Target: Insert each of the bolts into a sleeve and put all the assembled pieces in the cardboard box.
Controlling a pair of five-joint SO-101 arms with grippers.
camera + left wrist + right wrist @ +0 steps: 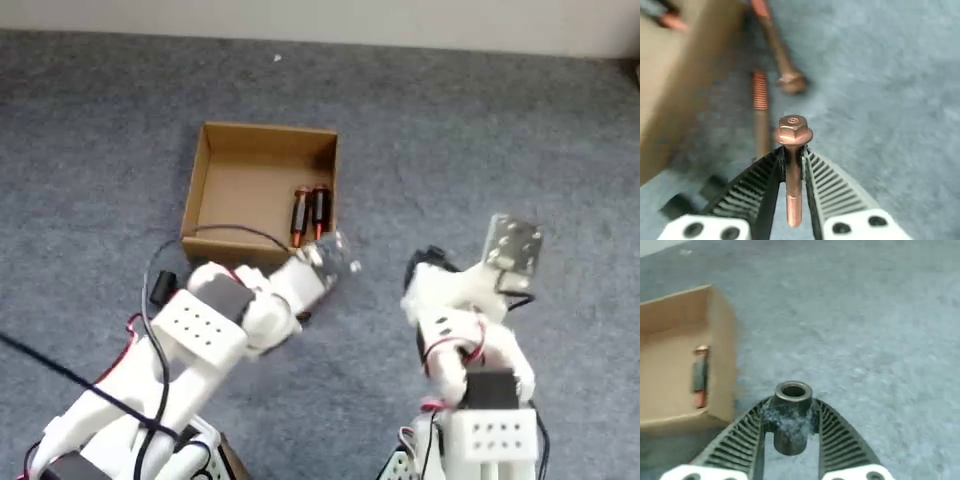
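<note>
Jaws on the left arm [200, 330] are clamping a bolt [793, 165] by its shank, closed tight on either side. The hex head is sitting clear beyond the tips and the plain end is running back between them toward the wrist. Jaws on the right arm [480, 400] are likewise gripping a sleeve [792, 400] across its barrel, with its open bore showing at the end farther from the wrist. Seen from above, the two loads are sitting well apart. The bolt is hanging close by the near right corner of the cardboard box [250, 190], and the sleeve is lying off to its right with a stretch of bare bench [500, 120] between them. The later insertion, as I judge it, is turning on lining the bolt's long axis up with that bore. Since the head is the free end, the shank end is probably needing to be presented to the sleeve's mouth, though I cannot tell how either axis is tilting against the bench. Just beyond the left jaws, a second bolt [781, 57] and a third bolt [759, 107] are lying flat on the bench near the box wall, their lengths running at a clear angle to it. Farther off, the box is sitting open with two assembled pieces [320, 208] lying side by side against its right wall, and the left arm is standing nearer to it.
</note>
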